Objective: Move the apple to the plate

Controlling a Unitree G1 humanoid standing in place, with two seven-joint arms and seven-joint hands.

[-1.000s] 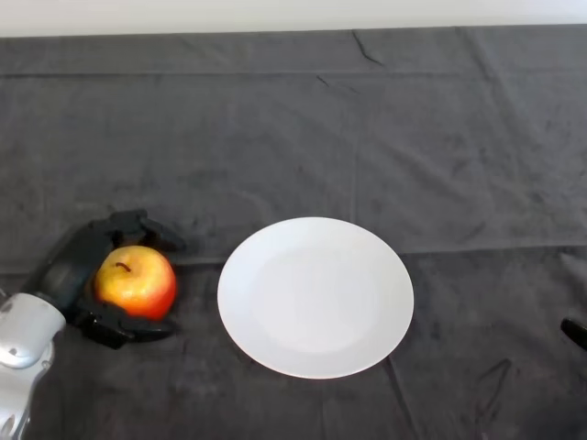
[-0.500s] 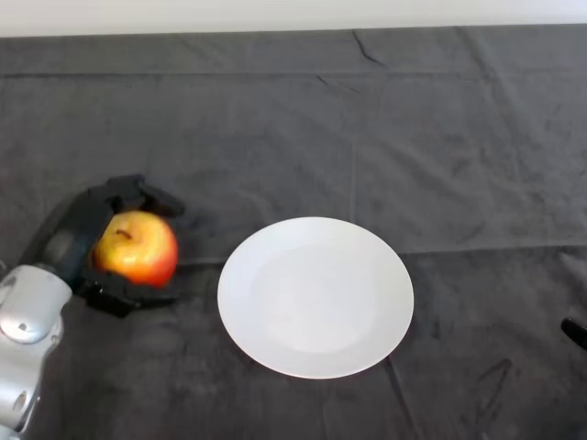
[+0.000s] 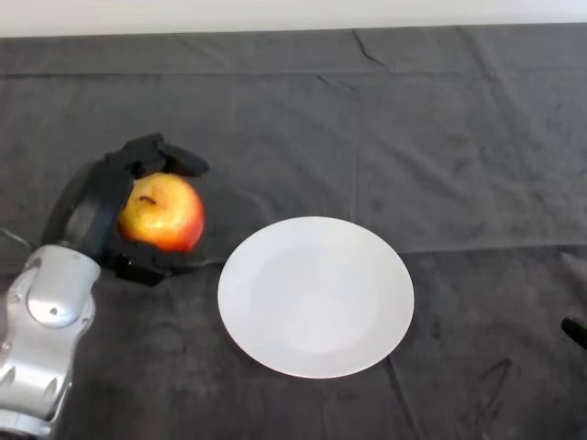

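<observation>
A red and yellow apple [image 3: 163, 213] is held in my left hand [image 3: 94, 209], whose black fingers curl over its top and whose thumb wraps under it. The hand holds the apple up off the dark cloth, left of the plate. A white round plate [image 3: 315, 295] lies on the cloth at the middle of the view, with nothing on it. The apple is a short way from the plate's left rim.
The dark cloth [image 3: 367, 119] covers the whole table, with creases across it. The table's far edge runs along the top of the view. A small dark object [image 3: 575, 332] shows at the right edge.
My left hand has lifted the apple and carried it up and to the right, closer to the plate. The plate has not moved.
</observation>
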